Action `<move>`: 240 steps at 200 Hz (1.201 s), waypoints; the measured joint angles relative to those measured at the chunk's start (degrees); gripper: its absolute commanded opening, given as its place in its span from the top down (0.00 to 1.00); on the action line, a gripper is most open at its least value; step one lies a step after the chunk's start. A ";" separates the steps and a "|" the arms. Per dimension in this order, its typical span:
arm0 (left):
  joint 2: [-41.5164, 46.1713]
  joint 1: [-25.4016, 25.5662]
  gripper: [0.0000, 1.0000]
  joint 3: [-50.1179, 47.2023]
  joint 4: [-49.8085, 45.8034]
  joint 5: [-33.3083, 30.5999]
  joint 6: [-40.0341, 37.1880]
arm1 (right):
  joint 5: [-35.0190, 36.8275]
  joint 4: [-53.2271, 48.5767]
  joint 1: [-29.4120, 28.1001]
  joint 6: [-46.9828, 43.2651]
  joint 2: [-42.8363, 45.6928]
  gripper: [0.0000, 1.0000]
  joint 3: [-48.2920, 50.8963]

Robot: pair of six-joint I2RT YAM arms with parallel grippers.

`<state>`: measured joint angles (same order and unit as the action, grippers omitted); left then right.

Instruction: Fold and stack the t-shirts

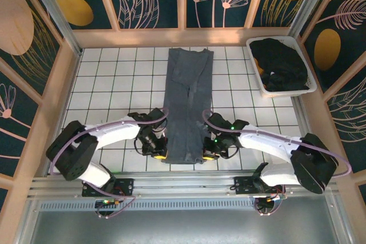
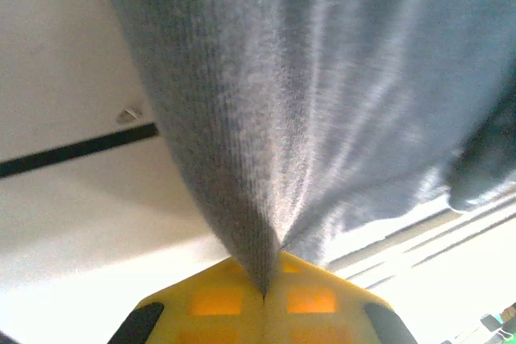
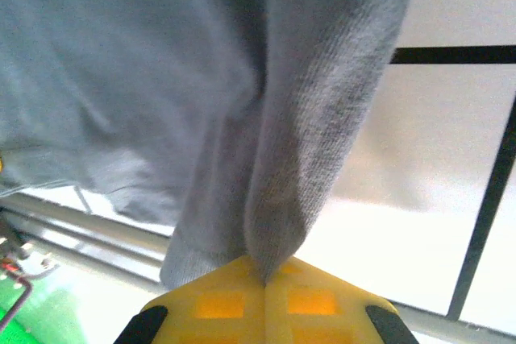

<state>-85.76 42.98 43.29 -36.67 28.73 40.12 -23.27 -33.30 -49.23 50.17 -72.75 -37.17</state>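
The slate blue-grey t-shirt (image 1: 187, 104) lies as a long narrow strip down the middle of the white gridded table (image 1: 111, 84), sleeves folded in. My left gripper (image 1: 159, 154) is shut on its near left corner, the cloth (image 2: 266, 118) pinched between the yellow fingertips (image 2: 218, 300). My right gripper (image 1: 209, 154) is shut on the near right corner, the fabric (image 3: 290, 142) rising from its yellow fingertips (image 3: 310, 300). Both near corners are lifted off the table. Black t-shirts (image 1: 280, 64) lie heaped in the bin.
A white plastic bin (image 1: 309, 87) stands at the back right of the table. Wooden rails and patterned panels wall in the table on three sides. A metal rail (image 1: 183, 184) runs along the near edge by the arm bases.
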 measured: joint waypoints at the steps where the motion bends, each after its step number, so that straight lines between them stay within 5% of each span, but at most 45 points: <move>1: 0.15 0.00 1.00 0.02 -0.04 0.00 0.00 | -0.04 -0.13 0.00 0.02 0.09 1.00 -0.15; 61: 3.39 -0.63 1.00 8.33 -1.73 -2.69 1.60 | -0.74 -3.13 6.05 0.20 1.22 1.00 -6.01; 106: 1.16 -10.47 1.00 16.92 0.83 -4.76 3.30 | 0.81 -3.58 16.37 -2.23 -4.52 1.00 -15.96; 226: -29.68 -22.60 1.00 43.45 13.88 -3.80 6.86 | 2.62 2.19 30.80 -9.49 -38.84 1.00 -48.68; 240: -33.99 -22.95 0.74 48.04 13.64 -3.65 6.45 | 2.14 2.45 31.43 -9.90 -41.99 0.76 -50.73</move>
<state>-119.74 20.03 91.33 -23.03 25.08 46.57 -21.12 -30.85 -17.80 40.27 -114.74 -87.90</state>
